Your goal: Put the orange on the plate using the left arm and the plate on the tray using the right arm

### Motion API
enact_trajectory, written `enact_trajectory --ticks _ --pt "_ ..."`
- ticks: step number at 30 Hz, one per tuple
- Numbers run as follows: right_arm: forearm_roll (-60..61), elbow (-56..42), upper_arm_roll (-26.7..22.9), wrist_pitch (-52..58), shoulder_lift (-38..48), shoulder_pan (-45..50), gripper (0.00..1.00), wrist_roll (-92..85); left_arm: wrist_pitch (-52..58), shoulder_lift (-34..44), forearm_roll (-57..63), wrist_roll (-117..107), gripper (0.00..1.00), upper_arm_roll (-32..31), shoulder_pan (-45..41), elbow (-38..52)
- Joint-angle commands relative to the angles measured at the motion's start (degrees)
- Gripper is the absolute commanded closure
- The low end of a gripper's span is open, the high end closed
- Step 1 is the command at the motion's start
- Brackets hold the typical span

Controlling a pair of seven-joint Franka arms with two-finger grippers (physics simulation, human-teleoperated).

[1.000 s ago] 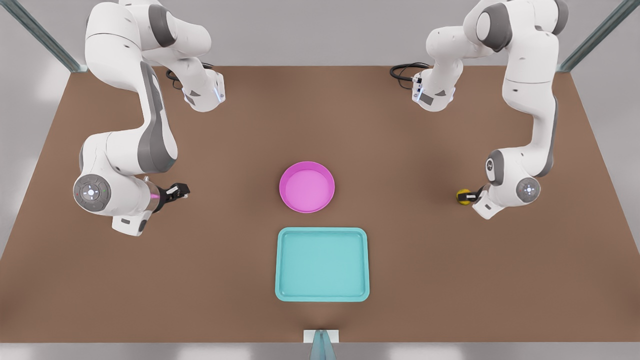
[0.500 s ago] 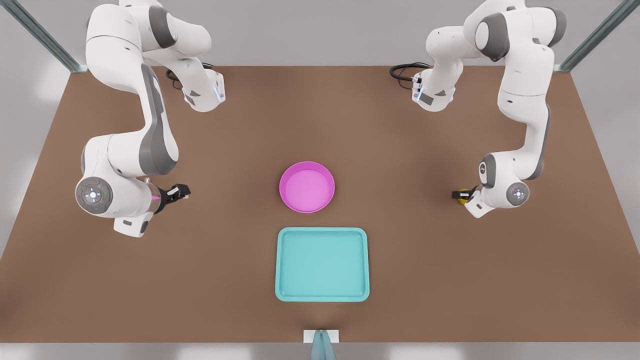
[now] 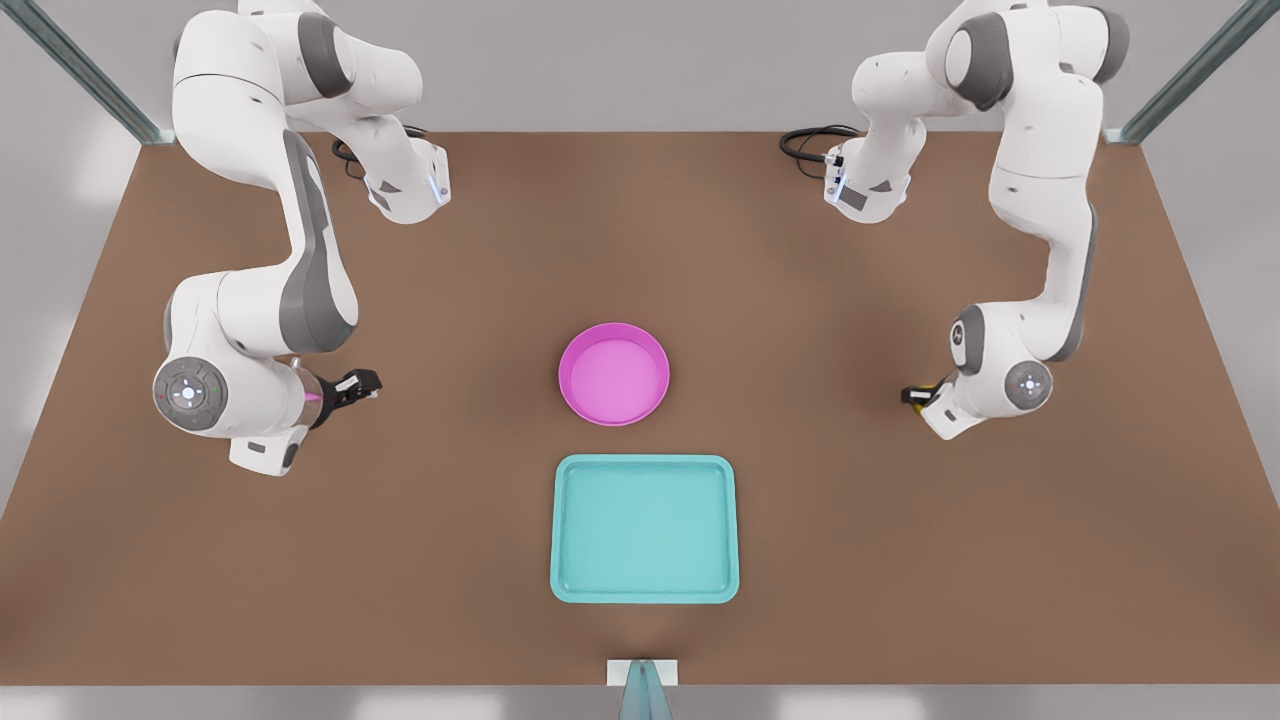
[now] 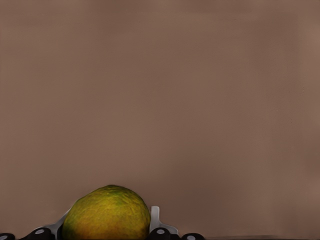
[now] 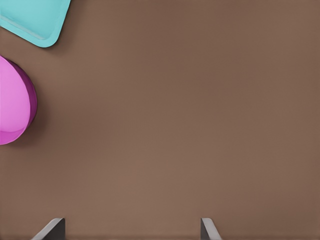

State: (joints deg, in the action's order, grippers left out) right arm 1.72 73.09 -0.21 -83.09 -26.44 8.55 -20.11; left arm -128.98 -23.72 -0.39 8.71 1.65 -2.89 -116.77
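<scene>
My left hand point(image 4: 107, 235) brackets the orange point(image 4: 106, 214), not visibly clamped: firm, bumpy, grippable at its middle. Right hand point(image 5: 132, 230) waits open.

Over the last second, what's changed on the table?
The left gripper, on the front view's right, has come down over the orange, now between its fingers and almost hidden in the front view. The right gripper stayed open and waiting. The plate and tray haven't moved.
</scene>
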Motion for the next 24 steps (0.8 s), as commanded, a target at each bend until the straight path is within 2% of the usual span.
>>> enact_trajectory --ticks 1,3,5,8,12,13,14,16,17,18,19,20,22,24 --pt "0.04 -0.05 0.03 0.04 0.08 -0.02 0.0 -0.19 13.03 0.7 -0.31 -14.4 0.27 -1.47 -6.31 7.23" --pt "0.04 0.04 -0.06 0.04 0.08 -0.02 0.0 -0.19 19.82 -2.9 -0.4 -32.86 0.27 -1.47 -21.35 18.76" --pt "0.04 -0.05 0.03 0.04 0.08 -0.02 0.0 -0.19 20.61 -10.9 -8.75 -48.51 0.27 -1.56 -32.43 30.45" --pt "0.04 -0.05 -0.06 0.04 0.08 0.06 0.0 -0.19 20.7 -16.61 -9.19 -60.12 0.27 -2.7 -41.4 37.48" --pt "4.51 0.39 0.12 0.73 -3.61 -0.11 0.0 0.5 19.91 -20.92 -8.75 -60.82 0.26 -2.7 -42.02 39.07" --pt "5.65 3.8 0.38 -0.13 -3.44 0.15 0.0 4.02 19.12 -21.36 -8.92 -60.91 0.17 -2.7 -42.8 39.07" --pt "8.3 6.88 0.38 -3.55 -3.27 -0.2 0.0 4.02 17.63 -21.8 -8.92 -64.23 0.0 -2.7 -43.6 38.98" --pt "11.63 7.95 0.47 -5.32 -3.0 0.94 0.0 4.29 17.36 -22.24 -8.92 -66.1 0.0 -2.7 -44.31 38.98" --pt "15.59 14.09 0.47 -10.59 0.07 1.21 0.0 4.38 18.24 -21.46 -8.4 -65.66 0.0 -2.62 -44.31 39.07" --pt "15.94 16.82 0.56 -12.62 1.04 1.21 0.0 4.38 25.16 -18.29 -7.96 -62.33 0.0 -0.78 -43.78 39.16" --pt "16.3 18.23 0.56 -13.76 1.39 1.21 0.0 4.38 37.64 -12.41 -8.48 -49.78 0.0 6.24 -43.43 39.16" --pt "16.38 22.17 1.35 -17.7 2.44 1.29 0.0 4.38 49.32 -6.26 -8.57 -30.65 0.0 18.0 -43.43 39.51" --pt "19.9 28.42 2.4 -24.04 3.85 1.91 0.0 4.38 58.93 -4.66 -8.57 -4.06 0.0 38.24 -43.43 46.36" --pt "21.65 31.76 3.02 -29.57 3.77 2.96 0.0 4.38 59.81 -4.05 -8.92 5.53 0.0 47.47 -43.43 47.51"
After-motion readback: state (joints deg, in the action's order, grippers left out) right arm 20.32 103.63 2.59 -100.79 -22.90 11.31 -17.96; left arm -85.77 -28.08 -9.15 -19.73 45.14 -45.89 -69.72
